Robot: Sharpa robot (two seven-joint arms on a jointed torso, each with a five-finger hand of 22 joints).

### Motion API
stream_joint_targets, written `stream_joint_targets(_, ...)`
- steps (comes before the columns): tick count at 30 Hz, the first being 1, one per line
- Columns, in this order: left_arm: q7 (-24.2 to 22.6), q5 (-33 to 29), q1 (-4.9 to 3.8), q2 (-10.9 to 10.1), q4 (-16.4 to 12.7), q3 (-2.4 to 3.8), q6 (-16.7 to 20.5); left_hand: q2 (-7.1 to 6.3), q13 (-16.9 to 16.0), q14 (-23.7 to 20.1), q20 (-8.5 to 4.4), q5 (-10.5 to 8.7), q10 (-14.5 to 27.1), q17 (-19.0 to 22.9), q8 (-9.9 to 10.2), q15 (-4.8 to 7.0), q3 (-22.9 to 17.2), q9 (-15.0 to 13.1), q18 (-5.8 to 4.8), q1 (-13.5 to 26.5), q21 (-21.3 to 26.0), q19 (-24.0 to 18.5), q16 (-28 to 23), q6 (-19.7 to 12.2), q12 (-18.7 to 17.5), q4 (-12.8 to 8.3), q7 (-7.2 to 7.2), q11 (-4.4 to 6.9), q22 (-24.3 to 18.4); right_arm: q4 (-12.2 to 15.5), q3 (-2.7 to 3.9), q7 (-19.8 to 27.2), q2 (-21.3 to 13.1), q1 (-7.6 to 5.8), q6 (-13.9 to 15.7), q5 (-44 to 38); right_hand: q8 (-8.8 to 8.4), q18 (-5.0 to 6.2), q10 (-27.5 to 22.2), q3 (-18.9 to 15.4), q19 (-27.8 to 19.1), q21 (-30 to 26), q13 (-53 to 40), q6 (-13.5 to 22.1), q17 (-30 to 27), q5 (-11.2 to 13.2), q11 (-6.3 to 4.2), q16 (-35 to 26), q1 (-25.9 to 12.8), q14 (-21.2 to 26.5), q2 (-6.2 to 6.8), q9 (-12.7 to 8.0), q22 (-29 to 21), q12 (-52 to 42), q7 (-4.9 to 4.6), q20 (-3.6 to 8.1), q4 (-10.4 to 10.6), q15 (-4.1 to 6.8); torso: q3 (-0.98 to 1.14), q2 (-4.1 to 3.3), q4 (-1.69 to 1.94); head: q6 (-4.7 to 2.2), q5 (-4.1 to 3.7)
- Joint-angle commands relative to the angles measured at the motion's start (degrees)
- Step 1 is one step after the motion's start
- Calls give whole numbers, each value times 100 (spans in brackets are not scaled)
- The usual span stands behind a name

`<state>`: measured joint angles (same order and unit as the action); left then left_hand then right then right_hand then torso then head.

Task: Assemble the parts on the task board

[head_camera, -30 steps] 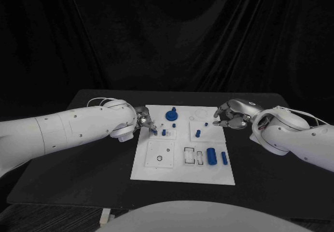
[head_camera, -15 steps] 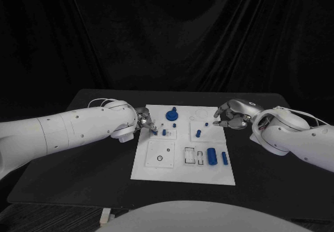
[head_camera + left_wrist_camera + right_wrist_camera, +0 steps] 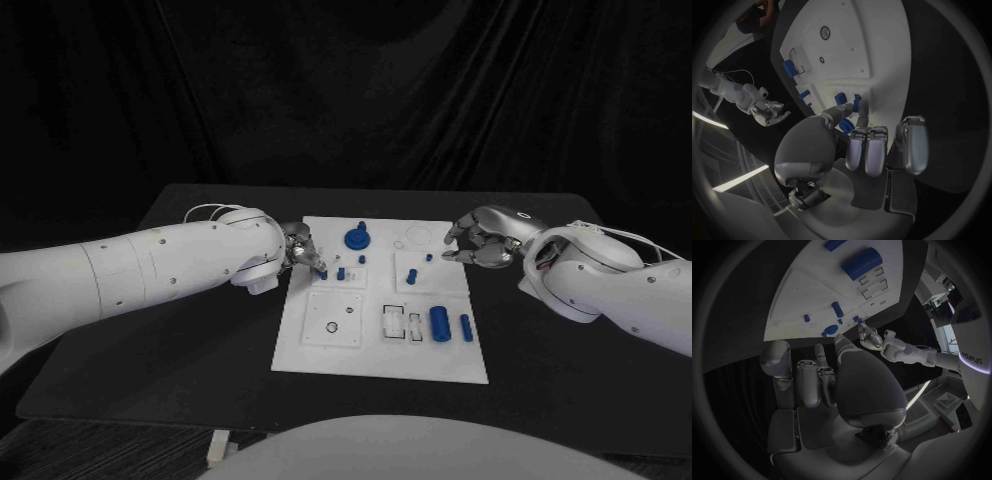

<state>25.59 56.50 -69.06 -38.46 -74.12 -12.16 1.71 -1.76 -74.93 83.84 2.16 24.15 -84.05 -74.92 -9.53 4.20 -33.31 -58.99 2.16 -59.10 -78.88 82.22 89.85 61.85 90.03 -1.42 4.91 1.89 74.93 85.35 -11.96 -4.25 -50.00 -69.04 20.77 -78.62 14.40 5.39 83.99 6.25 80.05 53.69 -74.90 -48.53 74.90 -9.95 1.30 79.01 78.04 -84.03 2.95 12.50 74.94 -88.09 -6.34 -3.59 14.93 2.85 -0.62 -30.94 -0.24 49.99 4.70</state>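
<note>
At a black table [image 3: 173, 340], the left robot hand [image 3: 300, 250] is pinching a small blue peg [image 3: 317, 268] between thumb and fingertip at the white task board [image 3: 378, 360], near the board's 10 o'clock corner; the wrist camera shows the peg [image 3: 857, 104] standing against the plate beside another short blue peg [image 3: 841, 98], with the rest of the fingers [image 3: 867, 150] curled in toward the palm below it. Whether the peg is already seated in its hole cannot be told from here. The right robot hand [image 3: 482, 243] is hovering off the board's 2 o'clock edge, fingers curled in and holding nothing.

The parts look like small hard plastic pieces: light, stiff, smooth enough to slide or tip in a loose pinch, and unlikely to break. The held peg is standing roughly upright, its long axis close to perpendicular to the plate, and it is best taken near its top end so the lower end stays free for the hole. Toward the board's 4 o'clock area, a fat blue cylinder [image 3: 438, 324] and a slimmer blue pin [image 3: 464, 327] are lying flat side by side, long axes running from 12 to 6 o'clock; each would be best gripped across the middle of its length. A round blue knob [image 3: 356, 238] is sitting near 12 o'clock, and a slanted blue piece [image 3: 410, 275] is lying just right of centre.
</note>
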Motion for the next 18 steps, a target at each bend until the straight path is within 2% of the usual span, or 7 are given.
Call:
stream_joint_targets(1,-98,-8,32,17,-18,-4,-102,61,-1507,616,-15,16,-595,-1508,21,32,-51,-7,92,14,40,-32,15,295,-3,-3,-328,23,1096,6,4,-65,-9,15,37,-8,13,112,342,-14,-38,-27,-1185,-17,370,-22,41,-33,-1,-319,-50,-9,621,37,-30,-18,-20,-48,2,0,7,1,-5)
stream_joint_targets(5,-103,-8,41,30,-3,-4,-117,61,-1507,616,-15,16,-595,-1508,21,32,-51,-7,92,14,40,-32,15,295,-3,-3,-328,23,1096,5,4,-66,-7,15,35,-8,13,112,342,-14,-38,-27,-1185,-17,370,-22,41,-33,-1,-319,-50,-9,621,37,-30,-18,-20,-48,1,-3,-2,1,9)
stream_joint_targets(18,-81,-8,61,29,-1,-4,-208,73,-1507,616,-13,29,-595,-1508,28,28,-74,-1,94,-7,52,-41,15,293,-3,-21,-325,19,1093,-9,4,-67,9,16,40,-8,13,111,346,-13,-36,-26,-1188,-18,367,-23,41,-35,0,-319,-54,-11,622,35,-30,-18,-23,-48,3,1,1,1,4)
